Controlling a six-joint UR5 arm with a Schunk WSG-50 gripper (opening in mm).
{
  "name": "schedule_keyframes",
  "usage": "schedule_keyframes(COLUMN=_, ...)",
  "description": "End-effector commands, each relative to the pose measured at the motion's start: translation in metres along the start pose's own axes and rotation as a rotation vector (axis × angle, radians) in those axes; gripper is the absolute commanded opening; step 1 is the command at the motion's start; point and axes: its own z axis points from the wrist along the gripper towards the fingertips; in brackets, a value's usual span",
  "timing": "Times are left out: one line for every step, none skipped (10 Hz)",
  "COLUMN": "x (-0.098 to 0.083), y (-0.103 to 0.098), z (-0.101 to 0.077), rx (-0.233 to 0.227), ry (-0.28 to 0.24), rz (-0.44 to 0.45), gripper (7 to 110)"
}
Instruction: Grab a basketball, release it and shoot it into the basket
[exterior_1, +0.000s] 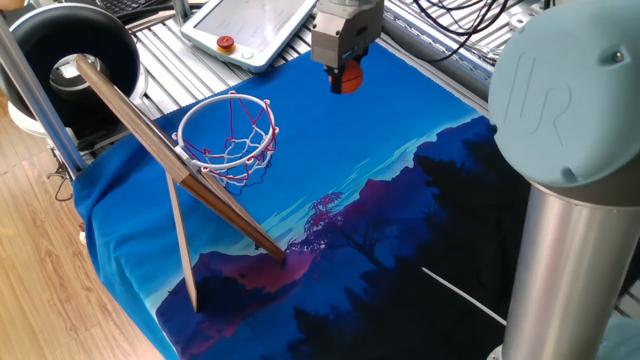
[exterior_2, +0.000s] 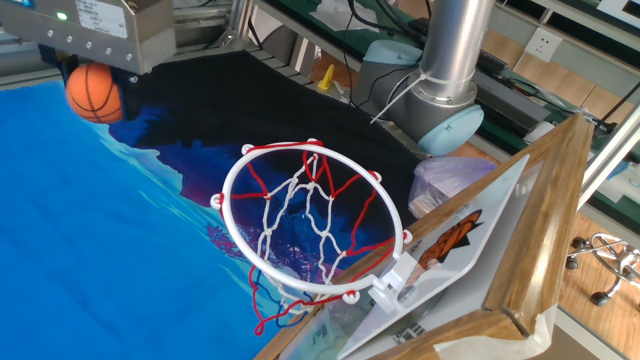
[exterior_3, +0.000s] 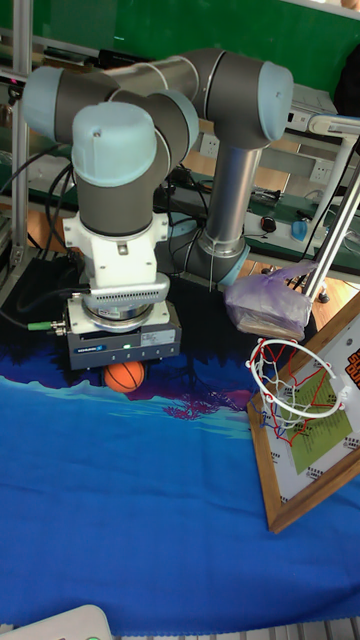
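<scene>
Orange and seamed with thin dark lines, the ball (exterior_1: 346, 80) hangs under the gripper (exterior_1: 344, 72) at the top centre of one fixed view, above the blue printed cloth (exterior_1: 330, 170) and well apart from the hoop (exterior_1: 228, 135) at centre left. Only this view shows the black round tub (exterior_1: 75, 55) in the upper left corner and the small red button (exterior_1: 227, 43) on the white tablet.

From the other fixed view the ball (exterior_2: 94, 92) sits in the upper left corner beneath the grey gripper body (exterior_2: 85, 30), whose top is cut off by the frame edge. The hoop (exterior_2: 310, 222) fills the middle here, so its smooth white ring and knotted red-and-white string net are plain, as is the thin wooden backboard (exterior_2: 520, 250) with a picture on its face.

The tall view alone shows the whole arm (exterior_3: 140, 170), grey tubes with pale blue caps. There the ball (exterior_3: 125, 375) peeks out below the gripper (exterior_3: 124, 372) at centre left, the hoop (exterior_3: 297, 391) at the right edge.

The fingers are mostly hidden by the body and ball; they look closed on the ball, which touches nothing else.
</scene>
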Motion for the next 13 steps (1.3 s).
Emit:
schedule_keyframes(x=-0.014, y=0.016, z=-0.006, rx=-0.058, ry=-0.049, rz=0.009, gripper=7)
schedule_keyframes(x=-0.025, y=0.026, z=-0.013, rx=-0.073, ry=-0.071, rz=0.011, gripper=7)
schedule_keyframes(x=-0.031, y=0.035, z=-0.022, rx=-0.075, ry=-0.072, rz=0.02, gripper=7)
schedule_keyframes(x=-0.037, y=0.05, z=-0.029, rx=-0.079, ry=-0.069, rz=0.037, gripper=7)
schedule_keyframes(x=-0.043, y=0.068, z=-0.037, rx=-0.089, ry=-0.067, rz=0.055, gripper=7)
schedule_keyframes(x=-0.047, y=0.084, z=-0.043, rx=-0.103, ry=-0.065, rz=0.066, gripper=7)
schedule_keyframes(x=-0.049, y=0.098, z=-0.046, rx=-0.116, ry=-0.061, rz=0.073, gripper=7)
schedule_keyframes(x=-0.048, y=0.109, z=-0.048, rx=-0.13, ry=-0.053, rz=0.071, gripper=7)
schedule_keyframes(x=-0.046, y=0.121, z=-0.05, rx=-0.155, ry=-0.038, rz=0.064, gripper=7)
schedule_keyframes(x=-0.045, y=0.129, z=-0.051, rx=-0.177, ry=-0.027, rz=0.066, gripper=7)
schedule_keyframes(x=-0.042, y=0.135, z=-0.052, rx=-0.197, ry=-0.006, rz=0.072, gripper=7)
schedule_keyframes(x=-0.039, y=0.135, z=-0.052, rx=-0.198, ry=0.011, rz=0.072, gripper=7)
schedule_keyframes(x=-0.032, y=0.14, z=-0.054, rx=-0.217, ry=0.038, rz=0.081, gripper=7)
